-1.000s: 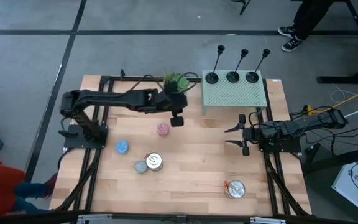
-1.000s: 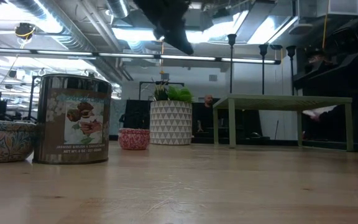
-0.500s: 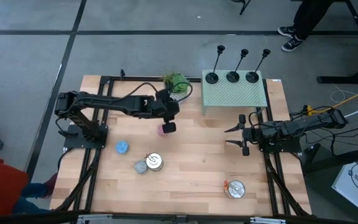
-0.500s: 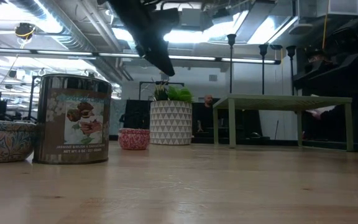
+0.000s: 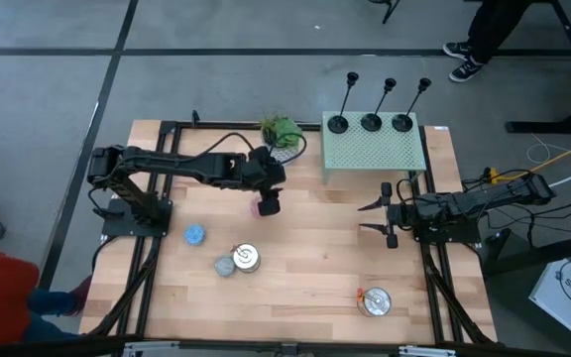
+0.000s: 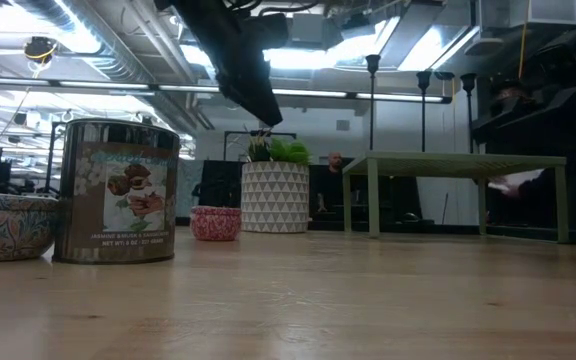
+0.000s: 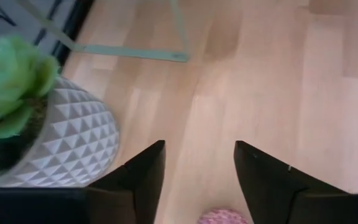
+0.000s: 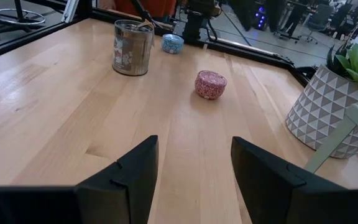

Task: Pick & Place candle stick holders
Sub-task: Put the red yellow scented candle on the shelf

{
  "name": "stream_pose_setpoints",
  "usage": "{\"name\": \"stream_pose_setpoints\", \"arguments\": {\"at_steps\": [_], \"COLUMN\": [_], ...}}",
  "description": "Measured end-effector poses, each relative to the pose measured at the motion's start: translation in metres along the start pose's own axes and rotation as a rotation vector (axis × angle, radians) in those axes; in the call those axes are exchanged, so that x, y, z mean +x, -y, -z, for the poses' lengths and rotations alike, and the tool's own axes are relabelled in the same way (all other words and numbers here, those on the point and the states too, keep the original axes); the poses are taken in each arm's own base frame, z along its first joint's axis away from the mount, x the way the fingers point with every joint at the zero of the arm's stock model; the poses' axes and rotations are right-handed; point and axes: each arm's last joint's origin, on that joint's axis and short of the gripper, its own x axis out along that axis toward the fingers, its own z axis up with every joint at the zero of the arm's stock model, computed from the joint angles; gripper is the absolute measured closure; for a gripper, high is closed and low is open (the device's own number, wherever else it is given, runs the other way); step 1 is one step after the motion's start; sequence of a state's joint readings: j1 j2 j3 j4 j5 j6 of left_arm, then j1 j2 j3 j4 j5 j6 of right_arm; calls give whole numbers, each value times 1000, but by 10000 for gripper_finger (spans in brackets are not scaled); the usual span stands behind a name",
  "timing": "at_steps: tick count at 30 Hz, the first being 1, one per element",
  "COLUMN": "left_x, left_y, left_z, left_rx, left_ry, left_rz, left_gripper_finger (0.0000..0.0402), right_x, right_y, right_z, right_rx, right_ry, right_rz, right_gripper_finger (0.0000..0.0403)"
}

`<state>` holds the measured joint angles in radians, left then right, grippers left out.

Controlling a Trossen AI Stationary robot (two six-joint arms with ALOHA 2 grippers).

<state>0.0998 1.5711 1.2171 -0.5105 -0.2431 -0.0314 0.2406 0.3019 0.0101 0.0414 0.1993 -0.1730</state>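
Here the three holders are seen standing in a row along the far edge of the green stand, at the bench's far right corner. The left gripper is held spread well above the pink candle mid-bench, empty, while the right gripper is kept spread and empty near the right edge

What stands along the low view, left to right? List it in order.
Patterned bowl → printed tin → pink candle → triangle-patterned plant pot → green stand carrying the candle stick holders.
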Motion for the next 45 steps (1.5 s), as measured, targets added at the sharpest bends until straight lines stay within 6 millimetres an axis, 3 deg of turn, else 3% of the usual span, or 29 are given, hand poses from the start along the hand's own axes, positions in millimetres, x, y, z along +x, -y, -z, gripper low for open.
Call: {"name": "stream_pose_setpoints", "arguments": {"at_steps": [8, 20, 36, 45], "left_x": [0, 6, 67, 84], "left_y": [0, 3, 7, -5], "left_z": [4, 17, 48, 59], "left_rx": [-37, -130, -283, -343], "left_ry": [-38, -183, -473, -570], "left_rz": [3, 43, 49, 51], "left_gripper_finger": [163, 121, 84, 84], "right_x": [0, 0, 0, 0], "right_y": [0, 0, 0, 0], "right_z": [0, 0, 0, 0], "right_rx": [0, 0, -1, -1], "right_ry": [0, 0, 0, 0], "right_rz": [0, 0, -1, 0], "right_gripper_finger": [199, 199, 199, 199]}}
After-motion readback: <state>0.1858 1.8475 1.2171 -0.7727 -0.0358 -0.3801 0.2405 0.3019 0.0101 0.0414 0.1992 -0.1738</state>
